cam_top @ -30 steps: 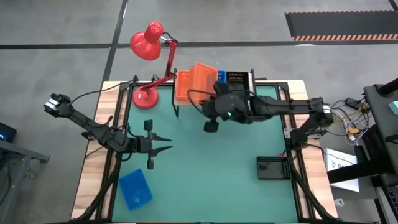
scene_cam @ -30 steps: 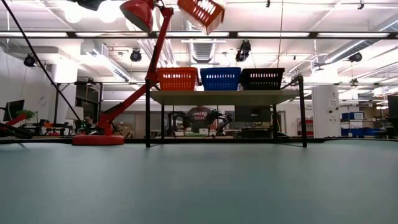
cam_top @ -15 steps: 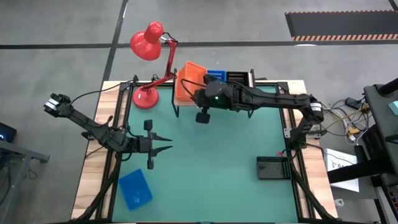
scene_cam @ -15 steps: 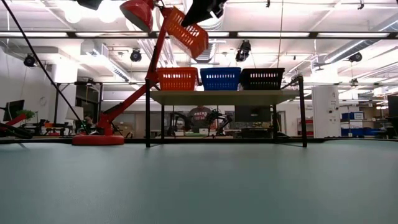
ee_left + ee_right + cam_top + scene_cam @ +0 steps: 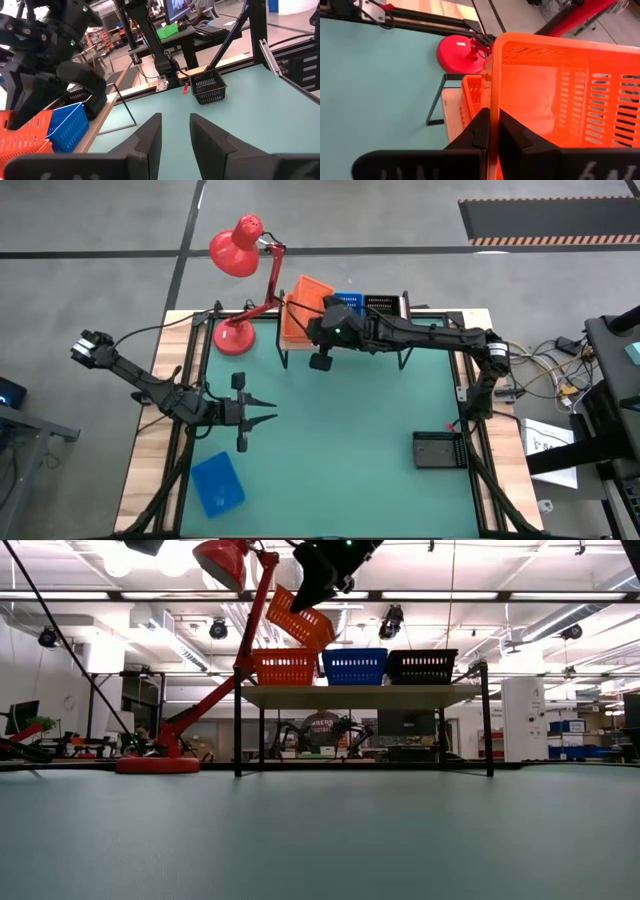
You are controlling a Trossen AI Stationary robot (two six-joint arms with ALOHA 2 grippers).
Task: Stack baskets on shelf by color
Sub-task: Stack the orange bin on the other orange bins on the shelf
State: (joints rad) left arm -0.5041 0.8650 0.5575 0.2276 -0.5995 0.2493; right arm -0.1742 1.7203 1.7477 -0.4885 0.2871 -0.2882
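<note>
My right gripper is shut on an orange basket that hangs tilted over the shelf's left end. On the shelf stand an orange basket, a blue basket and a black basket, side by side on their bottoms. My left gripper hovers open over the table's left middle, with nothing between its fingers. A blue basket lies on the table near the left front. A black basket lies at the right front. My right gripper pinches one wall of the orange basket at its rim, one finger outside and the other inside the hollow. The fingers slant down from the table's right side. The basket hangs tilted below them; whether its low corner touches the shelf's orange basket, I cannot tell.
A red desk lamp stands at the far left, its base beside the shelf and its shade beyond the table's far edge. The lamp's arm rises close to the held basket. Green table top shows between the two arms.
My right gripper has carried the orange basket toward the table's left edge and down, from over the shelf's middle to just above the orange basket at its left end. The basket has stayed tilted in the hold.
</note>
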